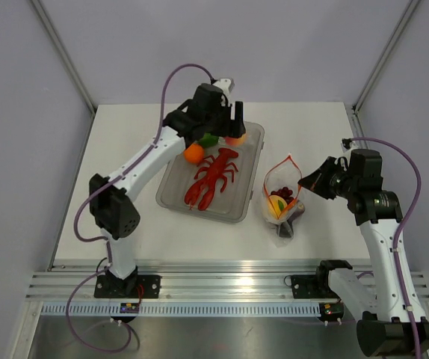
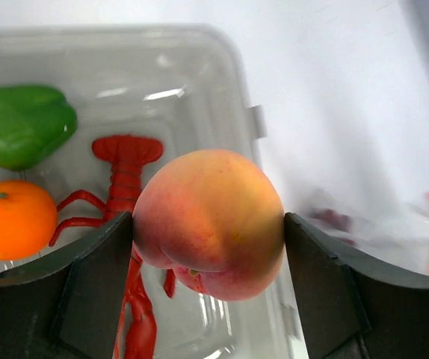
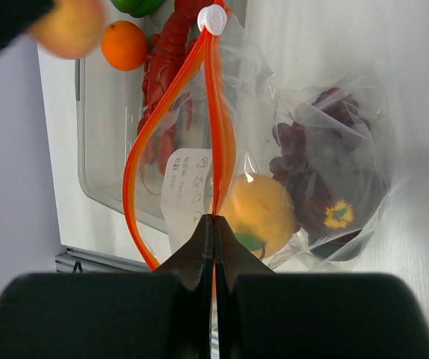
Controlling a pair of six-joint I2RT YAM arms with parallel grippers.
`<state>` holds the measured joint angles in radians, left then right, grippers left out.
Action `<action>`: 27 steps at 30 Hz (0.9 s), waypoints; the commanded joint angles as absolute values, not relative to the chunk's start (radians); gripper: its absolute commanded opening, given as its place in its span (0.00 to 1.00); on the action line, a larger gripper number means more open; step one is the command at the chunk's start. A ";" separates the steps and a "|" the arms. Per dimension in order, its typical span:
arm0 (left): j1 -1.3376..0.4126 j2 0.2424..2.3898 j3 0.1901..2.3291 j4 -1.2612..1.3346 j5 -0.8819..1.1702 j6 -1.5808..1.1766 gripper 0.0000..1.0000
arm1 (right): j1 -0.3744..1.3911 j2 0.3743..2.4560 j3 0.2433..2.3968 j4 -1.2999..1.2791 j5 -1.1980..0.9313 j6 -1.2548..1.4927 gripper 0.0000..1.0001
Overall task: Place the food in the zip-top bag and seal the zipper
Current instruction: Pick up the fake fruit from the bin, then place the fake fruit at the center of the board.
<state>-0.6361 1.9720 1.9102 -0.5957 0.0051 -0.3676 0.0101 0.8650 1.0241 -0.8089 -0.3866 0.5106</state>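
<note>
Peach (image 2: 208, 221) sits pinched between the two dark fingers (image 2: 99, 262) of the left gripper (image 1: 234, 133), whose jaws stand wide and touch it on both sides. The left arm stretches forward from its base, elbow bent. Its wrist is turned down over the far right corner of the clear tray (image 1: 248, 191), with the peach over the tray. In the tray lie the red lobster (image 1: 213, 178), the orange (image 1: 193, 153) and the green pepper (image 1: 210, 140).

The right arm is folded to the right of the tray, its wrist pointing left at the zip-top bag (image 1: 282, 198). The right gripper (image 3: 214, 224) is closed tight on one side of the orange zipper (image 3: 218, 112). The strip's other side bows outward, so the mouth gapes. A white slider (image 3: 213, 19) sits at the strip's far end. Inside the bag are the yellow fruit (image 3: 259, 209), the purple grapes (image 3: 304, 149) and a dark eggplant (image 3: 341, 213). A white printed label (image 3: 181, 176) on the bag carries writing too small to read.
</note>
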 commanded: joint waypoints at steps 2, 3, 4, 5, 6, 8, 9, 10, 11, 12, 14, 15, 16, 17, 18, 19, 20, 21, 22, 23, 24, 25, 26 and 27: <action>-0.664 1.748 1.899 -0.627 0.138 -0.313 0.43 | 0.011 0.867 0.999 -0.759 -0.410 0.514 0.00; -0.679 1.731 1.884 -0.630 0.150 -0.308 0.43 | 0.011 0.874 0.999 -0.753 -0.414 0.515 0.00; -0.714 1.717 1.879 -0.632 0.169 -0.305 0.43 | 0.011 0.880 0.999 -0.753 -0.417 0.514 0.00; -0.735 1.700 1.876 -0.640 0.172 -0.305 0.43 | 0.011 0.885 1.002 -0.750 -0.419 0.511 0.00; -0.753 1.698 1.878 -0.643 0.202 -0.307 0.43 | 0.012 0.893 1.002 -0.744 -0.423 0.511 0.00; -0.808 1.700 1.888 -0.646 0.230 -0.313 0.43 | 0.012 0.896 1.000 -0.741 -0.426 0.511 0.00; -0.824 1.704 1.890 -0.638 0.233 -0.319 0.43 | 0.011 0.894 1.000 -0.738 -0.426 0.511 0.00; -0.856 1.706 1.887 -0.624 0.248 -0.322 0.42 | 0.012 0.893 0.999 -0.738 -0.425 0.512 0.00; -0.868 1.710 1.890 -0.612 0.253 -0.319 0.42 | 0.012 0.890 0.999 -0.738 -0.423 0.512 0.00; -0.879 1.732 1.896 -0.612 0.250 -0.322 0.43 | 0.012 0.882 1.000 -0.744 -0.422 0.512 0.00; -0.890 1.761 1.927 -0.629 0.268 -0.325 0.42 | 0.012 0.876 1.005 -0.755 -0.417 0.509 0.00; -0.891 1.772 1.933 -0.632 0.299 -0.327 0.42 | 0.012 0.867 1.006 -0.765 -0.413 0.506 0.00; -0.897 1.785 1.934 -0.632 0.313 -0.330 0.42 | 0.011 0.861 1.006 -0.770 -0.411 0.506 0.00; -0.902 1.790 1.927 -0.624 0.324 -0.328 0.43 | 0.012 0.854 1.009 -0.775 -0.408 0.503 0.00; -0.907 1.796 1.925 -0.620 0.334 -0.328 0.43 | 0.012 0.844 1.009 -0.782 -0.405 0.503 0.00; -0.916 1.808 1.921 -0.614 0.336 -0.331 0.43 | 0.012 0.838 1.009 -0.784 -0.405 0.503 0.00; -0.922 1.818 1.924 -0.614 0.340 -0.334 0.43 | 0.012 0.833 1.011 -0.785 -0.405 0.503 0.00; -0.931 1.831 1.925 -0.615 0.342 -0.339 0.43 | 0.011 0.830 1.011 -0.788 -0.408 0.503 0.00; -0.934 1.851 1.925 -0.612 0.341 -0.345 0.43 | 0.012 0.830 1.015 -0.790 -0.410 0.503 0.00; -0.937 1.864 1.925 -0.601 0.342 -0.351 0.43 | 0.011 0.828 1.020 -0.795 -0.411 0.503 0.00; -0.939 1.873 1.927 -0.597 0.328 -0.360 0.44 | 0.012 0.824 1.023 -0.796 -0.413 0.502 0.00; -0.946 1.876 1.927 -0.592 0.315 -0.365 0.46 | 0.012 0.822 1.026 -0.798 -0.413 0.502 0.00; -0.950 1.885 1.927 -0.575 0.302 -0.367 0.48 | 0.011 0.822 1.032 -0.801 -0.414 0.499 0.00; -0.953 1.888 1.931 -0.571 0.295 -0.370 0.57 | 0.012 0.827 1.034 -0.807 -0.413 0.494 0.00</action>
<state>-0.9379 1.8820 1.9060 -0.6327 0.2916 -0.3496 0.0101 0.8333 0.9977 -0.7979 -0.4095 0.5106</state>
